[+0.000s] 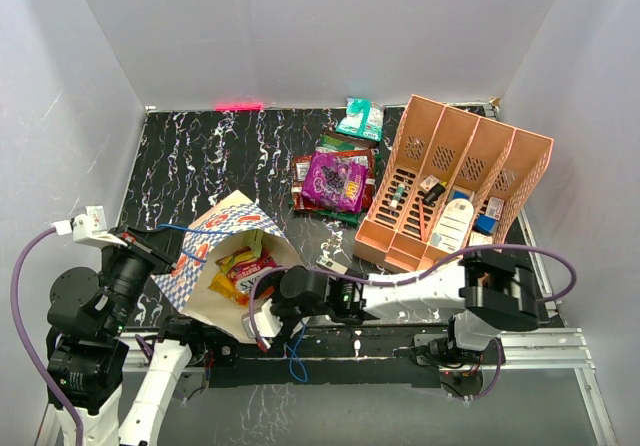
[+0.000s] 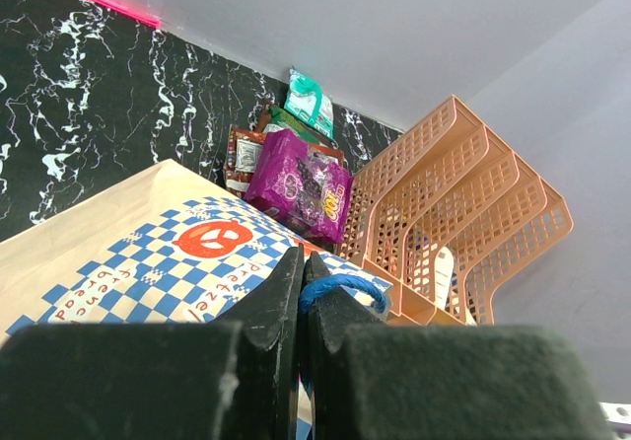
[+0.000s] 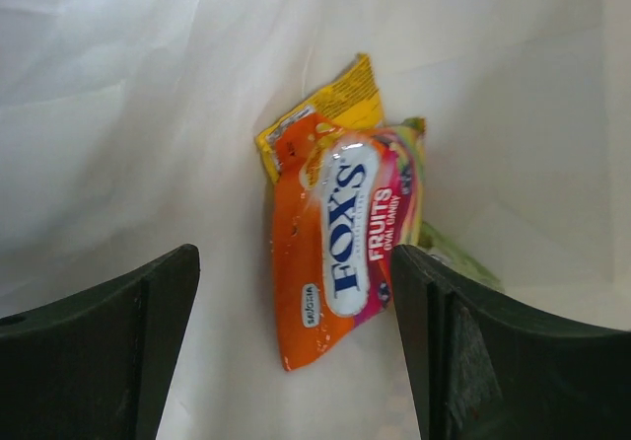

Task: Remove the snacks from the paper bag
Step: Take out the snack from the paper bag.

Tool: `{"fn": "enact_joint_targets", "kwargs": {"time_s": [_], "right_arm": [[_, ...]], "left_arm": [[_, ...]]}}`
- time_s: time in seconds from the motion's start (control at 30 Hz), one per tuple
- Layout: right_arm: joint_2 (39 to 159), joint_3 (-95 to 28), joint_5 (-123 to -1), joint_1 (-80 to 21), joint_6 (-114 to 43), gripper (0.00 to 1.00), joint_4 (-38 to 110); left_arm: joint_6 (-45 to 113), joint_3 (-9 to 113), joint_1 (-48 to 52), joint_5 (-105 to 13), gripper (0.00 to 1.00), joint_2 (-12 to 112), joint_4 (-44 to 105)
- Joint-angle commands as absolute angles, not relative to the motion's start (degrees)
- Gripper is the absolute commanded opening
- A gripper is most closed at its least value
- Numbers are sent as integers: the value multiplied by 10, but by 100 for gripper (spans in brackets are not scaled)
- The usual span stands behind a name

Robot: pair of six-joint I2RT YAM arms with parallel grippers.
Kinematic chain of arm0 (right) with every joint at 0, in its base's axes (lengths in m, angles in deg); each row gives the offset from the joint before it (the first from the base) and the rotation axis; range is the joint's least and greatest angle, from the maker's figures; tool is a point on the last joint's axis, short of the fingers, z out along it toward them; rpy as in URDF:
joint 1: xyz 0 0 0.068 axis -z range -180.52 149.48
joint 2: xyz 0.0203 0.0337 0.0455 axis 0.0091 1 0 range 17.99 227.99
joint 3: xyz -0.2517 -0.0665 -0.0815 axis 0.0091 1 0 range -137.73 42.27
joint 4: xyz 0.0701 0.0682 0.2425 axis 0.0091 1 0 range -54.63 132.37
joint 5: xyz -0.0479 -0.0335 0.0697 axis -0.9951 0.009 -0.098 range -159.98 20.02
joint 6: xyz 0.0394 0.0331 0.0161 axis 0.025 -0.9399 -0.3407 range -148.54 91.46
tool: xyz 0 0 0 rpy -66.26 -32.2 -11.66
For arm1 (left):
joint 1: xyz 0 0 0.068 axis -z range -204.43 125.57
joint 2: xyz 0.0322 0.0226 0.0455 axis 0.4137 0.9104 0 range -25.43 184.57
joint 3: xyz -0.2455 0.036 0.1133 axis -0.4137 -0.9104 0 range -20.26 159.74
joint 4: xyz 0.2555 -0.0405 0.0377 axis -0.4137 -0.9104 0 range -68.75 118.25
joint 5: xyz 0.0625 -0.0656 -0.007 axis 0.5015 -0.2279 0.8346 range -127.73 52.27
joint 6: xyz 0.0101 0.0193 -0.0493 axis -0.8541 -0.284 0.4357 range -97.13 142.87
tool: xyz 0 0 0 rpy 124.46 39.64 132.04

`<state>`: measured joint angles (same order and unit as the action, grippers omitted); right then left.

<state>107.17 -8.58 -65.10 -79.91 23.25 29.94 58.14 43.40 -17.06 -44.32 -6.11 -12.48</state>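
Note:
The paper bag lies on its side at the front left, mouth towards the arms. My left gripper is shut on its blue string handle and is seen from above at the bag's left edge. My right gripper stands open inside the bag's mouth. An orange FOX'S packet lies on the white paper between its fingers, with a yellow packet behind it. More snacks show in the mouth. A purple packet, a teal-green one and red-brown ones lie on the table.
A salmon-pink organiser with small bottles and boxes stands at the right, close to the snack pile. The black marbled table is walled in white on three sides. My right arm stretches leftward along the front edge.

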Motion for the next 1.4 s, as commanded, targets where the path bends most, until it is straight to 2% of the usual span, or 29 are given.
{"fn": "enact_joint_targets", "kwargs": {"time_s": [0.0, 0.3, 0.5, 0.63, 0.77, 0.87, 0.97, 1.37], "right_arm": [[1125, -121, -694, -800, 237, 80, 242], [1210, -164, -703, -776, 215, 78, 194], [1254, -188, -742, -767, 207, 67, 133], [1281, -219, -766, -757, 192, 53, 121], [1282, -240, -771, -747, 175, 34, 131], [1258, -233, -734, -747, 167, 27, 133], [1237, -226, -713, -747, 143, 9, 136], [1093, -160, -647, -748, 40, 7, 136]], "left_arm": [[576, 441, -168, -452, 0, -61, -110], [581, 445, -168, -460, 0, -61, -115], [586, 441, -168, -463, 0, -66, -114], [585, 444, -168, -463, 0, -66, -118], [583, 448, -168, -460, 0, -67, -125], [581, 449, -168, -455, 0, -68, -129], [581, 444, -168, -451, 0, -69, -131], [582, 446, -168, -424, 0, -62, -141]]}}
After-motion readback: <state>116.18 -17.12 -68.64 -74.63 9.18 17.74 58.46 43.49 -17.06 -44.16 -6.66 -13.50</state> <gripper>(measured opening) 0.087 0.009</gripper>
